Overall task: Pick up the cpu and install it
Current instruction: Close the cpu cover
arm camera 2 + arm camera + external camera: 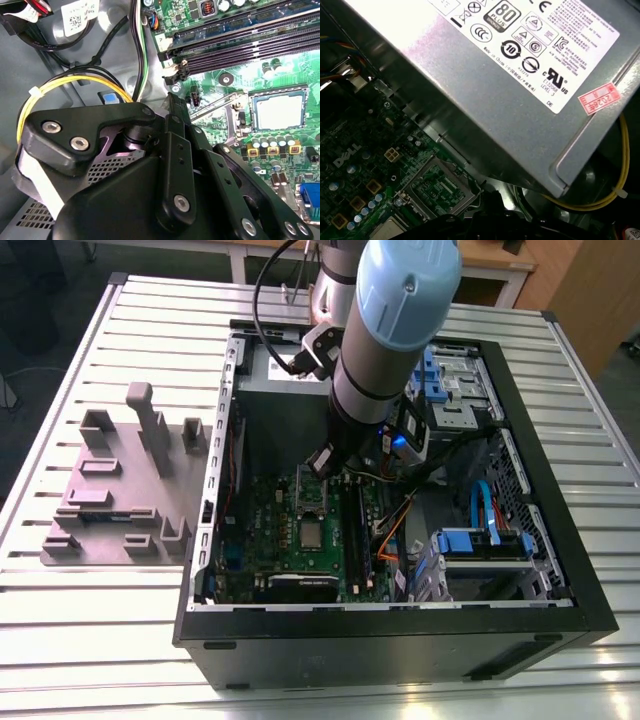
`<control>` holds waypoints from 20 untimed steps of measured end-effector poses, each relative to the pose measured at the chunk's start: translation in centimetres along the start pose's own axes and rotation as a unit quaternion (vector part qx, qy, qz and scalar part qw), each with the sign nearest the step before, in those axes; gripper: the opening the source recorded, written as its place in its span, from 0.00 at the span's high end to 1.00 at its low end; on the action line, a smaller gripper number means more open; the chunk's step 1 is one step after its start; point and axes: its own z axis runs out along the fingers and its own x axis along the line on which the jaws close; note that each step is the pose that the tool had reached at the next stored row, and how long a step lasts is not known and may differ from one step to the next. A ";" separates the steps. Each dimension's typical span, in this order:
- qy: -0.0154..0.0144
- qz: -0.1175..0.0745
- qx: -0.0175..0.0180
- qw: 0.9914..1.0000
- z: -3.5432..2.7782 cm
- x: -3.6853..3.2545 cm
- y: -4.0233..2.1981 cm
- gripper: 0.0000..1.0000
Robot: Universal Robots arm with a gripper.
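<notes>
Surface: slatted metal table (120, 640), open case (560, 570)
Cpu (280, 111): seated in socket on board (265, 530)
Gripper (325, 462): above board, fingers' state cannot tell

One open computer case (400, 635) lies on one slatted metal table (90, 625), and beside it, toward the exterior view's left, rests one grey moulded fixture tray (120, 490). One robot arm (385, 330) reaches into the case. Inside lie one green motherboard (275, 525), one grey power supply (520, 90) bearing one white label and one small red sticker (599, 100), and one cpu (280, 111), seated in one metal-framed socket. Four long memory slots (250, 37) run side by side in the second wrist view. One yellow cable pair (70, 85) carries one white tie. Two blue drive-bay clips show in the exterior view.
</notes>
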 end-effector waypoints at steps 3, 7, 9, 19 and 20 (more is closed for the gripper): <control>0.001 0.000 0.001 1.000 -0.18 -0.02 0.04 0.90; 0.002 0.000 0.002 1.000 -0.43 -0.05 0.11 0.90; 0.002 0.000 0.003 1.000 -0.54 -0.06 0.14 0.90; 0.014 0.001 0.016 1.000 -0.79 -0.05 0.23 0.90; 0.015 0.001 0.017 1.000 -0.84 -0.05 0.25 0.90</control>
